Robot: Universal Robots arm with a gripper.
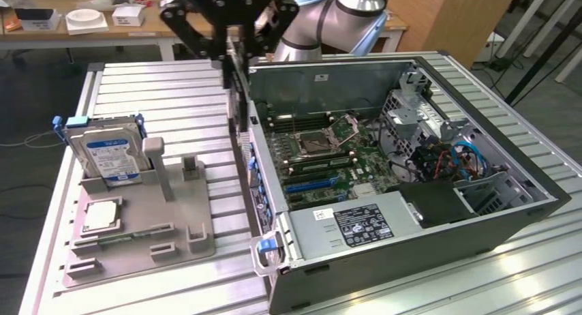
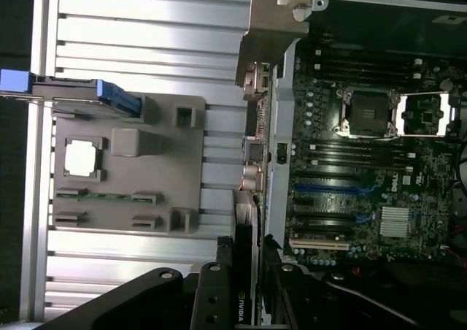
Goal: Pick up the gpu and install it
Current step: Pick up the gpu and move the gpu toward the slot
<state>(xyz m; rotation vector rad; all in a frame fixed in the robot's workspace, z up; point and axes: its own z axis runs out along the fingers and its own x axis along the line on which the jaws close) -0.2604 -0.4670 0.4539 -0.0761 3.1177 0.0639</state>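
One gripper (image 1: 233, 52) (image 2: 246, 271), black and two-fingered, which we enter as clamped on the gpu (image 1: 236, 75) (image 2: 244, 235). Its fingers (image 2: 213, 297) press the card's two flat faces. The card hangs edge-on, clear of the tabletop, over and along the rear wall of the computer case. In the wrist view we note a green-lettered label on the card between the fingers. The card's silver end bracket (image 2: 271, 31) is at the end away from the grip.

One computer case (image 1: 509, 219), lying on its side with the open face up, toward the tabletop's edge on the exterior view's right. Inside it we count:
- one motherboard (image 1: 332, 158) with an open processor socket (image 1: 317, 143)
- a row of blue and black expansion slots (image 1: 314, 185), which we enter as unfilled
- one power supply (image 1: 364, 223) at the near end
- blue cables (image 1: 468, 158)

One grey holder tray (image 1: 187, 240), beside the case toward the tabletop's edge on the exterior view's left, well apart from the card. On it we list:
- one hard drive (image 1: 109, 158) with a blue-and-white label, standing upright at the tray's far end
- one small square silver chip (image 1: 100, 216), lying flat nearer the front

One ribbed metal tabletop (image 1: 163, 90), which carries both case and tray.
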